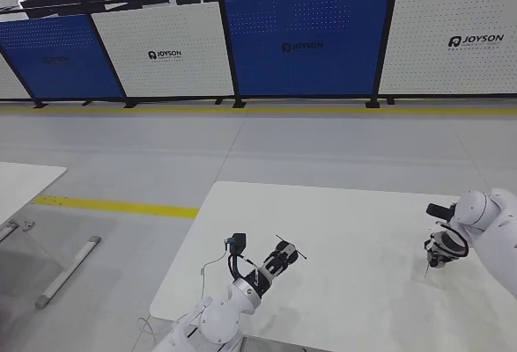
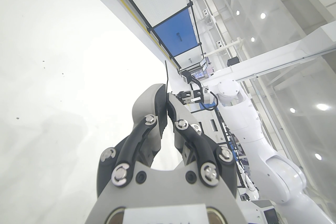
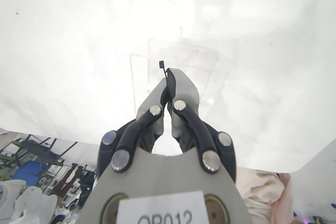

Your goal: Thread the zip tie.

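While both pairs of jaws are pressed fully shut, each grips one black zip tie, two in all. The left jaws pinch the first zip tie (image 2: 166, 74), its thin strap standing straight out past the tips. The right jaws clamp the second zip tie (image 3: 161, 64), whose small square head pokes just beyond the pads. Just beyond the right jaws, one transparent box (image 3: 181, 57) stands on the white surface (image 1: 355, 220). From above, the two arms are well apart over that surface, the left near its front edge and the right at its far side, each with a tie end showing past the tips. One more white table (image 1: 11, 180) sits off to the left, and two blue panels (image 1: 306, 44) and three white ones line the back.
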Motion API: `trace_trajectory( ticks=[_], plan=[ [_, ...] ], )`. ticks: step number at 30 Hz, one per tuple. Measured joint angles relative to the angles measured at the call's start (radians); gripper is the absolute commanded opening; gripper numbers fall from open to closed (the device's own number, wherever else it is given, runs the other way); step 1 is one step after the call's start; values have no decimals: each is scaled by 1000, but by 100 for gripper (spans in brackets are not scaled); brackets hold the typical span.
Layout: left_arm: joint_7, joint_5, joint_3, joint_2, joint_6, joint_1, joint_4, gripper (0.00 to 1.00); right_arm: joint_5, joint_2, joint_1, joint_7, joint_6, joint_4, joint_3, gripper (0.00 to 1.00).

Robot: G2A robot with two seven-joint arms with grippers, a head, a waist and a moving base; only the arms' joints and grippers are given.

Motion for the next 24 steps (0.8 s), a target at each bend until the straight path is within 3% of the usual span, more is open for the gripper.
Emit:
trace_trajectory(
  ticks=[7,10,15,24],
  plan=[
    [0,0,0,0,0,0,0,0,-21,48,-31,5,17,-107,49,0],
    [0,0,0,0,0,0,0,0,-38,80,-57,11,24,-178,81,0],
    [0,0,0,0,0,0,0,0,-73,139,-126,4,82,-332,150,0],
    [0,0,0,0,0,0,0,0,-73,142,-130,3,86,-341,157,0]
  ],
)
